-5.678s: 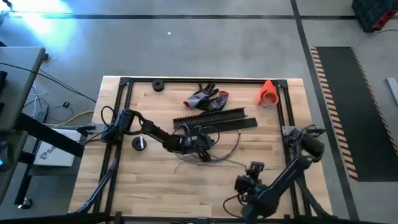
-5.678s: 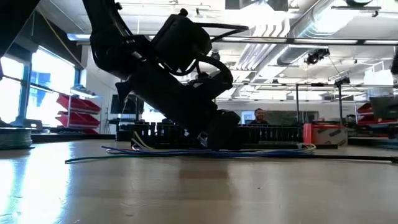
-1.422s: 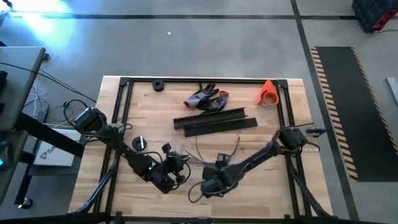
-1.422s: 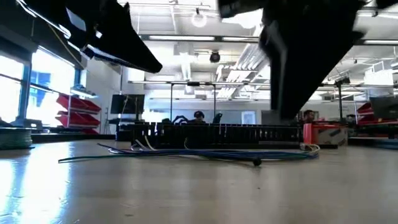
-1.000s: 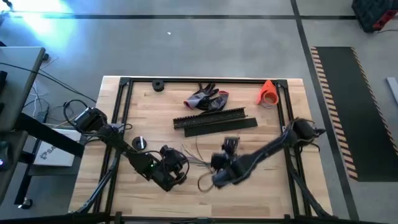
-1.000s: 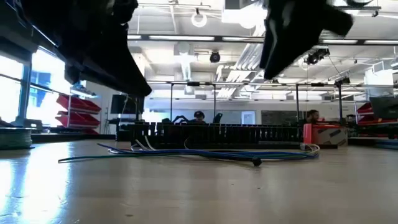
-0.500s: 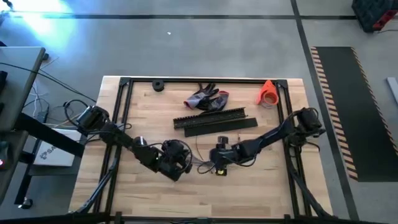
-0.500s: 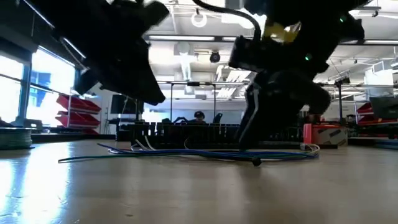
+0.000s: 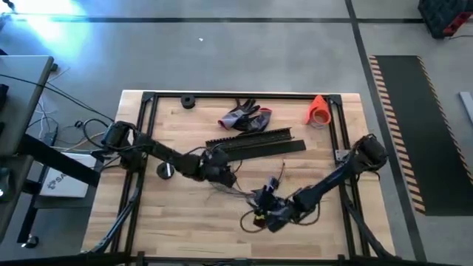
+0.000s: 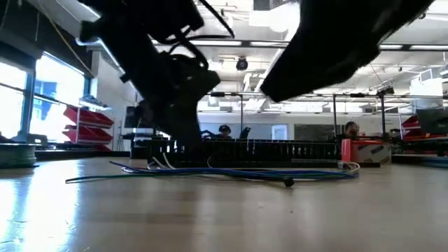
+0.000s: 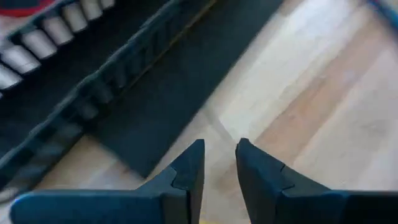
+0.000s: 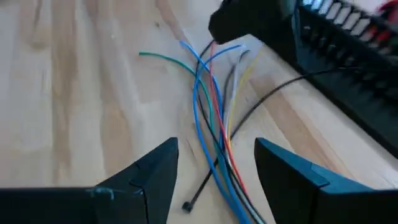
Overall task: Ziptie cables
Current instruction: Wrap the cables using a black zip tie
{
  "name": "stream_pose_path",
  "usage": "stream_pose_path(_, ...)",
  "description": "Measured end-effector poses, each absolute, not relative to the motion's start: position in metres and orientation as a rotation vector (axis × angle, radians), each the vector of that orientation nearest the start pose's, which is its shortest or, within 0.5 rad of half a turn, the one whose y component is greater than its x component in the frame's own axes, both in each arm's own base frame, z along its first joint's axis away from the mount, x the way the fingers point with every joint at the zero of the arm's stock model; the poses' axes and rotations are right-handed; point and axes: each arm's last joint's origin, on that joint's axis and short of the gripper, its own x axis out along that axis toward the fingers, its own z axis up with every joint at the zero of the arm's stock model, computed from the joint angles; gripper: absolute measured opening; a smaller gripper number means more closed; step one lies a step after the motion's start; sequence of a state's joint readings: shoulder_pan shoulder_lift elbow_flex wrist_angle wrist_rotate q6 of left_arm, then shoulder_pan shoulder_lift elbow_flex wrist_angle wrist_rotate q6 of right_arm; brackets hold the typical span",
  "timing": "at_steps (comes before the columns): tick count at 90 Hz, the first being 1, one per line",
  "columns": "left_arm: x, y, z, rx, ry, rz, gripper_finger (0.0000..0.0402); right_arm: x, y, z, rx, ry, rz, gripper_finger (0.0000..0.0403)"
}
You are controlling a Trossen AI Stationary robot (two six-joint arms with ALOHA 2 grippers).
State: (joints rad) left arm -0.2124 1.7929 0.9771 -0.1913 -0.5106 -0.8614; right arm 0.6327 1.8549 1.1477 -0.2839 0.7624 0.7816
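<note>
cables loose on the wood between both arms now.
left gripper (image 11: 219, 163) narrow by the black strips (image 9: 255, 142); right gripper (image 12: 214, 165) backs off, wide, empty.

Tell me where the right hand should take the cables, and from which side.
Take the cables where the strands run close together, just ahead of the right hand, not at the fanned-out loose ends. Come straight down with the open fingers on either side of the bundle, since it lies flat on the table. The left hand hovers by the black slotted strips, so that end looks crowded.
</note>
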Motion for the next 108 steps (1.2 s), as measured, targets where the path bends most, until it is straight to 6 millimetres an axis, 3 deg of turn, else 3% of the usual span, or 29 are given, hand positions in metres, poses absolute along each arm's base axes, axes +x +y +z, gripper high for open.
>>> stream_pose_path(16,0.344,-0.050,0.149,-0.432,0.736,0.538,0.0098,0.290,0.223,0.182,0.116,0.602,-0.471,0.0194)
stream_pose_path(32,0.345,-0.036,0.149,-0.395,0.744,0.559,0.0124,0.281,0.232,0.183,0.168,0.544,-0.494,0.0194)
stream_pose_path(60,0.358,-0.010,0.122,-0.417,0.764,0.555,0.0150,0.277,0.239,0.184,0.260,0.484,-0.514,0.0194)
stream_pose_path(75,0.361,-0.010,0.117,-0.456,0.748,0.565,0.0116,0.277,0.240,0.184,0.249,0.482,-0.510,0.0194)
stream_pose_path(94,0.365,-0.022,0.119,-0.417,0.705,0.511,0.0016,0.276,0.239,0.183,0.134,0.496,-0.495,0.0194)
stream_pose_path(108,0.367,-0.026,0.124,-0.412,0.664,0.500,0.0010,0.276,0.233,0.182,0.009,0.633,-0.456,0.0194)
